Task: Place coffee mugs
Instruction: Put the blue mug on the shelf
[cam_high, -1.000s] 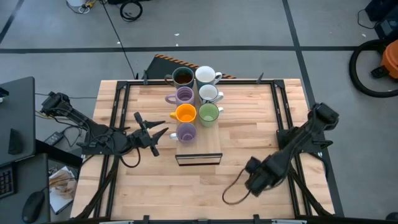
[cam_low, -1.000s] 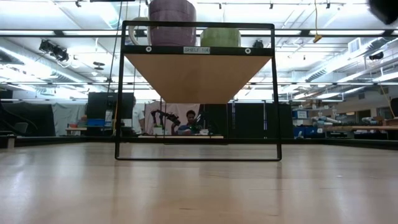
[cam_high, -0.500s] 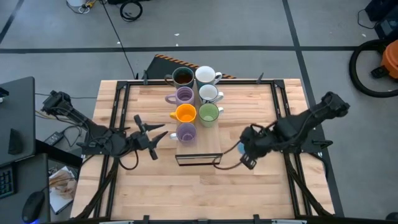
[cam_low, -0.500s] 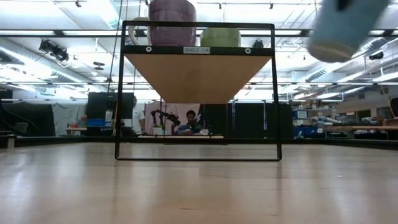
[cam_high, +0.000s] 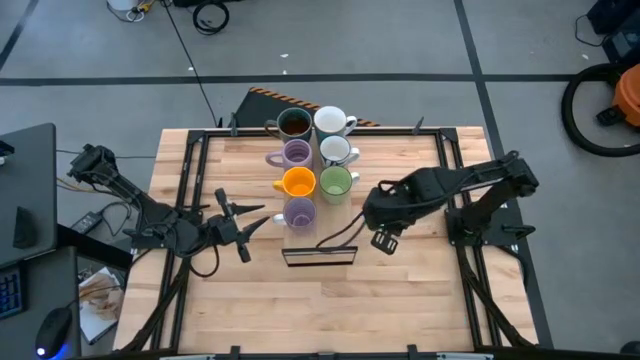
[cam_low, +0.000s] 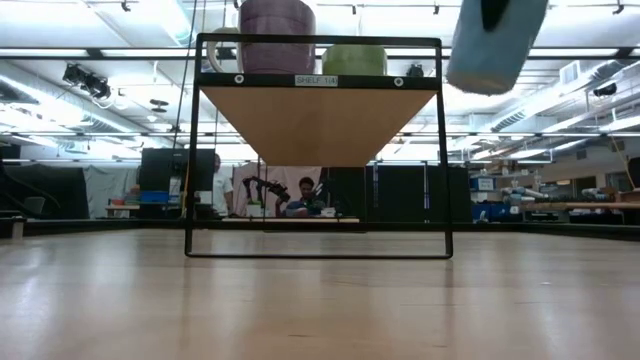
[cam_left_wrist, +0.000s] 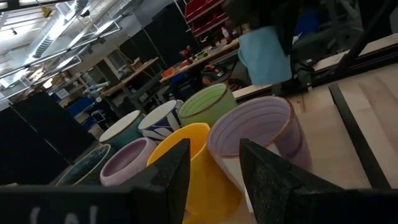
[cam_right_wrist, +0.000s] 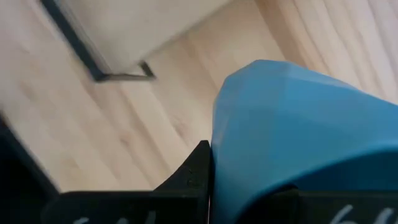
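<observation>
Seven mugs stand on a raised wooden shelf (cam_high: 345, 225): dark brown (cam_high: 294, 124), two white (cam_high: 330, 121) (cam_high: 335, 150), two lilac (cam_high: 297, 153) (cam_high: 300, 212), orange (cam_high: 298, 182) and green (cam_high: 335, 182). My right gripper (cam_high: 380, 230) is just right of the shelf, shut on the blue mug (cam_low: 497, 45), which the arm hides in the high view. My left gripper (cam_high: 245, 215) hovers open at the shelf's left side, facing the near lilac mug (cam_left_wrist: 255, 134). My right gripper holds the blue mug by its wall (cam_right_wrist: 236, 155). One finger (cam_right_wrist: 193, 177) lies against the outside of the wall; the mug hides the other's tip. The mug is lifted clear and tilted, at about the height of the shelf top (cam_low: 480, 70).
The shelf stands on a thin black frame (cam_low: 318, 255) with open space under it. Black rails (cam_high: 455, 190) run along the table's left and right sides. Bare wood (cam_high: 330, 300) lies between the shelf and the near edge. A person (cam_low: 305, 195) sits far behind the table.
My right arm has swung from the table's near right area up and toward the shelf, carrying the blue mug with it; the mug now hangs beside the shelf's right edge. The mugs on the shelf have not moved.
</observation>
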